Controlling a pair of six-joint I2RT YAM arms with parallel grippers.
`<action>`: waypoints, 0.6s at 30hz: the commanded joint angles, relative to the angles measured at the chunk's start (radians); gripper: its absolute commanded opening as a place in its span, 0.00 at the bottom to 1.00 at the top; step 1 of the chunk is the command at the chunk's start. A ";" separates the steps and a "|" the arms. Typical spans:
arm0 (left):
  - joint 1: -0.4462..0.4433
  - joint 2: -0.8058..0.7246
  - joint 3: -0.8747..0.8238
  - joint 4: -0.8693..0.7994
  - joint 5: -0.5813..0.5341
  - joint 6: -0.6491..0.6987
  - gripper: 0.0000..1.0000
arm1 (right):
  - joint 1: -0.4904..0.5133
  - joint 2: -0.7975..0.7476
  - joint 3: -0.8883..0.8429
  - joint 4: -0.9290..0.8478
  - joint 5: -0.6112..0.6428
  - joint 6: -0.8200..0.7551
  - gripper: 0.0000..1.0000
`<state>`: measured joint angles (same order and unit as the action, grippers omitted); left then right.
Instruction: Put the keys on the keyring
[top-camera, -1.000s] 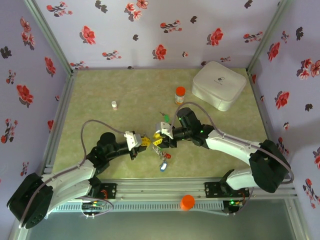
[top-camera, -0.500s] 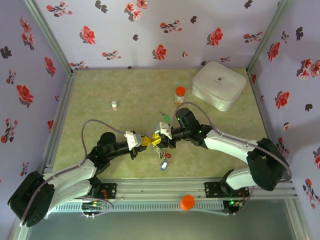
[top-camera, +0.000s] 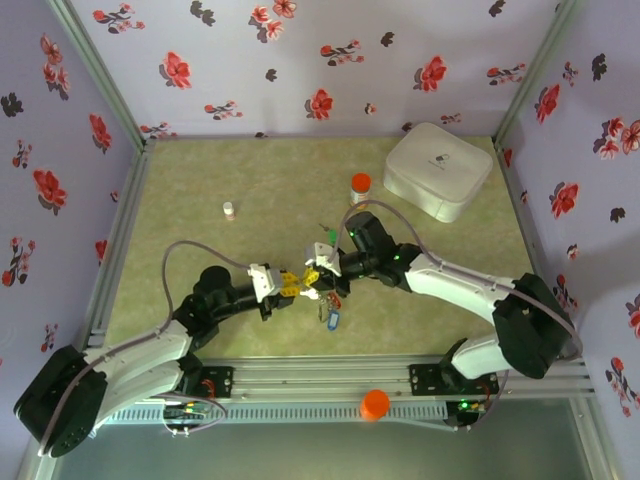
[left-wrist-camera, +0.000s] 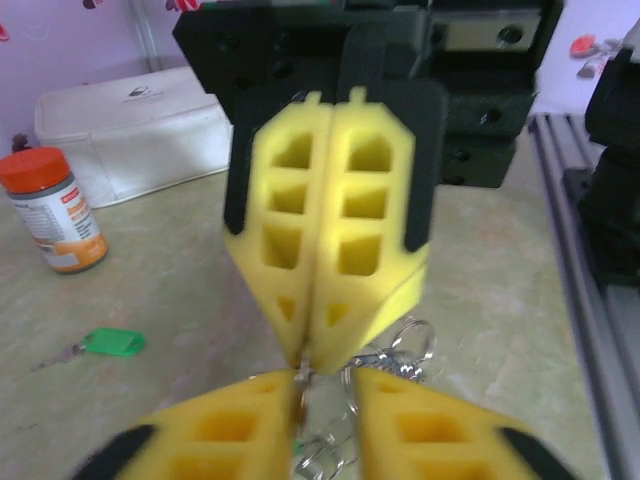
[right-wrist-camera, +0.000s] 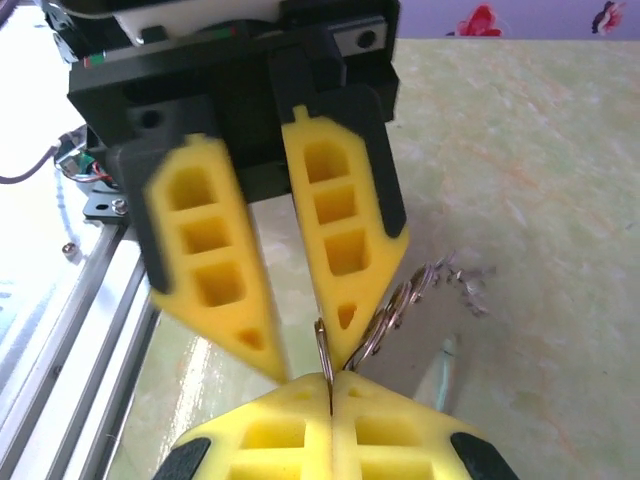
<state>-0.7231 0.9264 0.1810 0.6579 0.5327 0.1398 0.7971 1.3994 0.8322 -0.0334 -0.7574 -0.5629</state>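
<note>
Both arms meet low over the near middle of the green surface (top-camera: 200, 180), nose to nose. The right gripper (top-camera: 313, 276) has its yellow fingers (right-wrist-camera: 275, 435) pressed flat together. A thin wire of the keyring (right-wrist-camera: 322, 350) stands up out of the seam at their tips, so it is pinching the ring.

Facing it, the left gripper (top-camera: 292, 287) has its fingers (right-wrist-camera: 205, 260) spread, with a clear gap between them. The ring wire rises right by the tip of one of those fingers, and I cannot tell whether the two touch. A few small split rings (right-wrist-camera: 405, 295) cluster on the ring just beside that same finger.

From above, a bunch of keys (top-camera: 330, 312) sits just on the near side of the two grippers, a blue tag lowest and a bit of red above it. Whether they hang free or rest on the surface I cannot tell.

One green-tagged key (top-camera: 328, 237) lies by itself on the surface, just behind the right gripper and apart from the ring. Further back stands an orange-capped bottle (top-camera: 360, 188). A white case (top-camera: 438, 170) sits at the far right corner, and a small white vial (top-camera: 228, 210) is off to the left, well apart from the rest.
</note>
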 joint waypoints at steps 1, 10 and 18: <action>-0.003 -0.046 0.007 -0.006 -0.030 0.002 0.29 | 0.022 -0.001 0.056 -0.101 0.025 -0.057 0.00; -0.012 -0.100 0.038 -0.211 -0.083 0.012 0.27 | 0.054 0.024 0.182 -0.345 0.104 -0.180 0.00; -0.013 -0.076 0.062 -0.205 -0.077 0.029 0.24 | 0.083 0.051 0.224 -0.381 0.145 -0.192 0.00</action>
<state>-0.7303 0.8402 0.2016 0.4526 0.4629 0.1452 0.8627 1.4345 1.0218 -0.3752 -0.6308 -0.7338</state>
